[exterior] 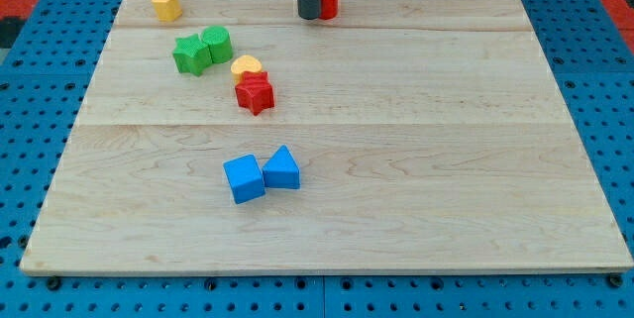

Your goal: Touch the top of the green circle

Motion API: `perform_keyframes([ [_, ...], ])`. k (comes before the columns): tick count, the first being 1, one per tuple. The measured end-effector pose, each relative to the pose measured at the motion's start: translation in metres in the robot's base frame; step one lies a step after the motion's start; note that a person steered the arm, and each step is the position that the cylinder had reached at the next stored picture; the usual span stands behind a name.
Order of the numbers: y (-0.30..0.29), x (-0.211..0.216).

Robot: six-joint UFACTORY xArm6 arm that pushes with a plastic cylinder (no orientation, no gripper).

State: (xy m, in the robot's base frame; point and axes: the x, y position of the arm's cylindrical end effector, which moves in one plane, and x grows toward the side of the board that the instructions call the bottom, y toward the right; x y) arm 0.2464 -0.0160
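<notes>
The green circle [217, 43] sits on the wooden board in the upper left part of the view. A green star [191, 55] touches its left side. My tip [309, 16] is near the view's top centre, well to the right of the green circle and a little above it. A red block [327, 1] stands right against the rod's right side, partly hidden by it; its shape is unclear.
A yellow hexagon block [164, 4] lies at the top left. A yellow block [246, 64] touches a red star [255, 92] below and right of the green circle. A blue cube [244, 178] and a blue triangle block [282, 169] sit together at lower centre.
</notes>
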Motion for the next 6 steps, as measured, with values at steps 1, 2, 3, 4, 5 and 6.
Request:
perform_keyframes([
  [1,-0.054,0.000],
  [2,-0.112,0.012],
  [3,-0.120,0.027],
  [4,-0.137,0.038],
  [5,-0.182,0.045],
  [6,-0.240,0.089],
])
